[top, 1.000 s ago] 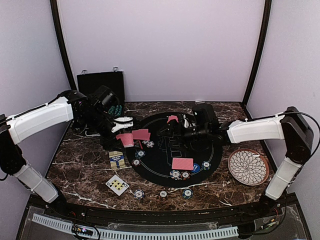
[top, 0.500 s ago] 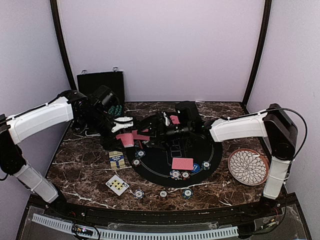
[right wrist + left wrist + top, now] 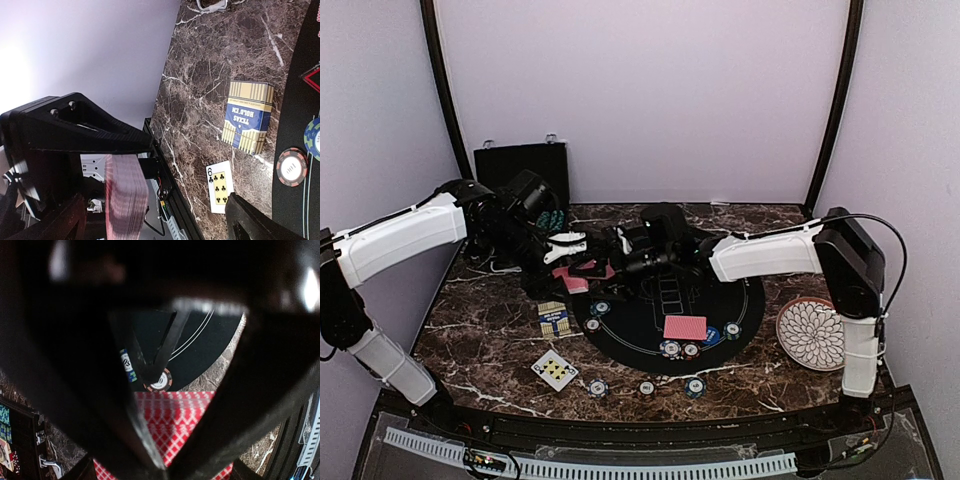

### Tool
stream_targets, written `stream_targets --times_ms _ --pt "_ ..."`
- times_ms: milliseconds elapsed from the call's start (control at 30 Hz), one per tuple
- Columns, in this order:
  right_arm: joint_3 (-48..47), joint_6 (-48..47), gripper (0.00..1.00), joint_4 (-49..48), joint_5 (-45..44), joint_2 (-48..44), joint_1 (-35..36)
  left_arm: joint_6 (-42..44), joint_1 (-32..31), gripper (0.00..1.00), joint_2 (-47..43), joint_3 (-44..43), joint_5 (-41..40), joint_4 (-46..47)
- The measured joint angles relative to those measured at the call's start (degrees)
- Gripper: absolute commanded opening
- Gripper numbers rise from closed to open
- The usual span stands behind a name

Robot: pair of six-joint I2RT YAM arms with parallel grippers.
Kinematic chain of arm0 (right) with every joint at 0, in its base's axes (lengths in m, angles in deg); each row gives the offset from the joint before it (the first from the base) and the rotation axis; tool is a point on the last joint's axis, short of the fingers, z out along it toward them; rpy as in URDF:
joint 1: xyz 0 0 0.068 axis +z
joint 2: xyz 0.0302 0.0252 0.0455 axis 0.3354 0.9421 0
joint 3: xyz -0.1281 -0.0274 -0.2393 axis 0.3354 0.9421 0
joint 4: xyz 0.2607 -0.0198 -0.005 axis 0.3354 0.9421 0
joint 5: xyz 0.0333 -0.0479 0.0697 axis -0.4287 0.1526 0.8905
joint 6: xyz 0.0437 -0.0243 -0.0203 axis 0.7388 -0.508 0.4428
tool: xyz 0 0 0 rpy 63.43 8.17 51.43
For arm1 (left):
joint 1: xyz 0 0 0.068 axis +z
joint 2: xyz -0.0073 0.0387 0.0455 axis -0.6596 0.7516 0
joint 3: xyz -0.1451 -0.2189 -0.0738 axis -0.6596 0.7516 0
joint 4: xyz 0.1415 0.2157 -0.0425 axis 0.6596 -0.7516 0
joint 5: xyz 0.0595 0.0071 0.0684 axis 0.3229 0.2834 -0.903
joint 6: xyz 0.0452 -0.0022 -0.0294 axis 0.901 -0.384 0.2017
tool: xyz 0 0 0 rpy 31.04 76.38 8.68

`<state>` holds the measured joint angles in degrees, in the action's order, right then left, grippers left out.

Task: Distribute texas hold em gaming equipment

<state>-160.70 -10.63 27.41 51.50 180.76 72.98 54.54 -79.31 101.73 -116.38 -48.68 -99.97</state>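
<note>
Far left, the black case (image 3: 520, 160) stands against the back wall, out of the play. The left arm (image 3: 405, 235) slants in from the table's left side toward the middle with its wrist dipped. The left gripper (image 3: 568, 250) pinches the deck of red-backed cards (image 3: 125, 195) by the mat's left rim. I'd say it offers the deck as a dealer's stock for the other arm to draw from.

Nearer me on the marble lie the Texas Hold'em card box (image 3: 553, 318) and a face-up six of clubs (image 3: 555, 370).

The right gripper (image 3: 608, 252) is just beside the deck, fingers spread and gripping nothing, as its wrist view shows. To get there, the right arm (image 3: 765, 258) stretches its white forearm leftward over the far side of the round black mat (image 3: 640, 325).

On the mat's near half a single red-backed card (image 3: 684, 327) lies face down with striped poker chips (image 3: 670, 348) beside it. More chips sit on the marble below, and these look like places already served. Far right sits the petal-patterned plate (image 3: 817, 333).
</note>
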Motion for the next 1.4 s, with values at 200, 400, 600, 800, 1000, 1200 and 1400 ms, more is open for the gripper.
stream_targets --times_ms 200,400,600,800,1000,1200,1400 --pt "-4.00 0.20 0.98 0.46 1.97 3.43 1.20 -0.13 0.00 0.00 0.11 -0.22 0.31 0.00" --pt "-6.69 1.57 0.96 -0.70 3.32 6.12 1.40 -0.13 0.00 0.00 0.11 -0.22 0.37 0.00" --pt "-7.93 2.75 0.93 -0.61 3.69 8.50 1.33 -0.13 0.00 0.00 0.13 -0.22 0.31 -0.07" --pt "-5.77 4.20 0.91 -3.15 3.58 8.13 0.61 -0.11 0.00 0.00 0.31 -0.20 0.24 -0.07" --pt "-3.58 2.89 0.87 -1.68 2.64 5.55 -0.13 -0.13 -0.07 0.00 0.37 -0.20 0.13 0.04" --pt "-2.21 0.57 0.79 1.33 1.79 3.15 -0.81 -0.13 -0.07 0.00 0.37 -0.13 0.11 0.11" --pt "-1.97 -0.87 0.62 3.72 1.60 1.27 -1.20 -0.13 -0.07 0.00 0.37 -0.07 0.09 0.20"
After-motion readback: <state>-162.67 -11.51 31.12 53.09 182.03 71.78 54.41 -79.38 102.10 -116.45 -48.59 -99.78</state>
